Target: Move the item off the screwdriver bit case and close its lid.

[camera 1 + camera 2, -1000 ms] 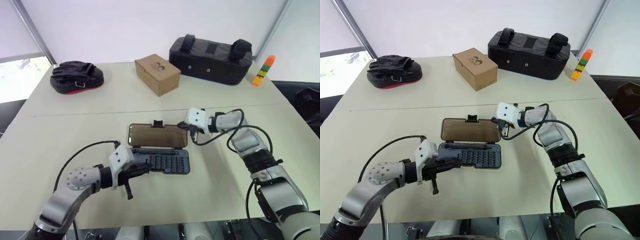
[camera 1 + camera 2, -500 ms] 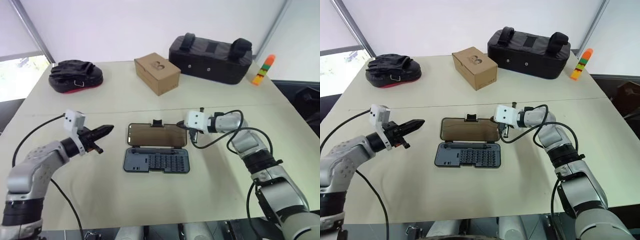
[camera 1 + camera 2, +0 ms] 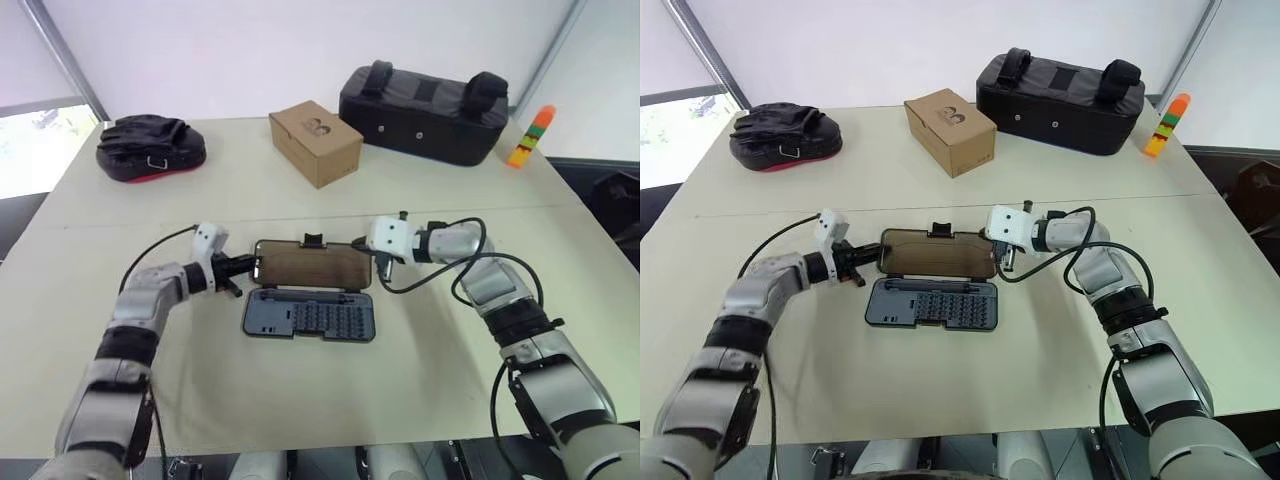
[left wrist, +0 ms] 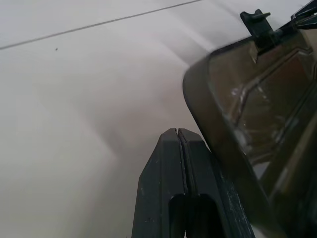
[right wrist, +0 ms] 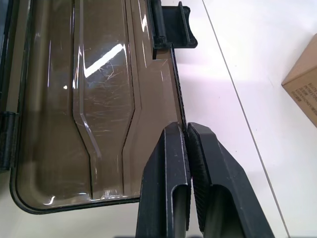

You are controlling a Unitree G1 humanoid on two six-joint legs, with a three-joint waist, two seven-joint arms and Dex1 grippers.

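On the pale, smooth tabletop [image 3: 420, 370], near its middle, lies one screwdriver bit case [image 3: 309, 316], a flat dark grey plastic rectangle with rounded corners and rows of small bits set into it. Its lid [image 3: 311, 266] is swung open and lies flat on the far side of the case, a smoky brown translucent panel with a small black latch tab [image 3: 314, 241] on its far long edge.

Two pincers flank the lid. The left pincer [image 3: 862, 264] sits at the lid's left end, its two black fingers pressed together with nothing between them; in the left wrist view the fingertips [image 4: 177, 144] lie just beside the lid's rounded corner, and whether they touch it cannot be told. The right pincer [image 3: 376, 259] is at the lid's right end, its fingers clenched on the thin edge of the lid, as the right wrist view shows.

Four other things stand along the far side of the tabletop: one black padded mitt [image 3: 151, 148] with a red underside at far left, one brown cardboard box [image 3: 315, 148] with crisp corners, one large black fabric bag [image 3: 423, 113] with two strap loops, and one small stack of orange, green and yellow blocks [image 3: 529, 137] at far right.
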